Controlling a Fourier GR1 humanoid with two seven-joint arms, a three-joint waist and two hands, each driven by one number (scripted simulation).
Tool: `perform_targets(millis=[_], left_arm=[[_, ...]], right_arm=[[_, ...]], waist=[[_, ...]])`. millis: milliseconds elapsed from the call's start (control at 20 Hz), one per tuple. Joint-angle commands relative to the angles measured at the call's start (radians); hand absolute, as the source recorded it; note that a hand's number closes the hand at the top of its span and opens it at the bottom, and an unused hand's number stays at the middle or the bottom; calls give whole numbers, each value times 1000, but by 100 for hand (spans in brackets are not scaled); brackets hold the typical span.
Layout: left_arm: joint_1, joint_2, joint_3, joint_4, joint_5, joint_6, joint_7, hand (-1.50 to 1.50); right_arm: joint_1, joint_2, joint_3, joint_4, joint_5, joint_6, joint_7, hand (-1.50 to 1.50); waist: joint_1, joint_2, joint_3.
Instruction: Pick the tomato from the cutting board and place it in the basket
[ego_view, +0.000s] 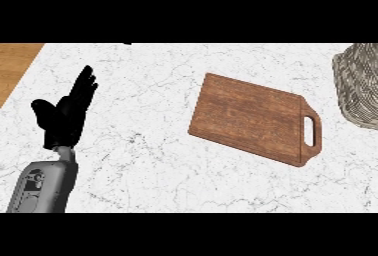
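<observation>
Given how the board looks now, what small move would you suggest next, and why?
Probably turn the view right toward the basket: the board bears no tomato, the basket is cut at the edge, and the left robot hand rests open, holding nothing.

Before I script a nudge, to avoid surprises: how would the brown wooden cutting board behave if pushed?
The brown wooden cutting board looks stiff and flat, so it would probably slide, not tip. On the white marble counter it may skid easily. Its cut-out handle likely aids lifting.

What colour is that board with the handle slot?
The cutting board is reddish-brown with wood grain; the head view shows it best.
</observation>
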Motion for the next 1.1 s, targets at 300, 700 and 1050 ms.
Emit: perform_targets(millis=[300, 700, 1050], left_arm=[[-7, -6, 2, 28, -3, 3, -19, 0], [-6, 19, 12, -16, 13, -18, 23, 0], [-5, 21, 16, -11, 9, -12, 20, 0]], right_arm=[[-50, -25, 153, 21, 150, 234, 72, 150], [-73, -62, 99, 59, 91, 391, 82, 150], [-38, -54, 54, 51, 36, 462, 41, 150]], waist=[[11, 6, 3], [13, -3, 5], [-6, -5, 6]])
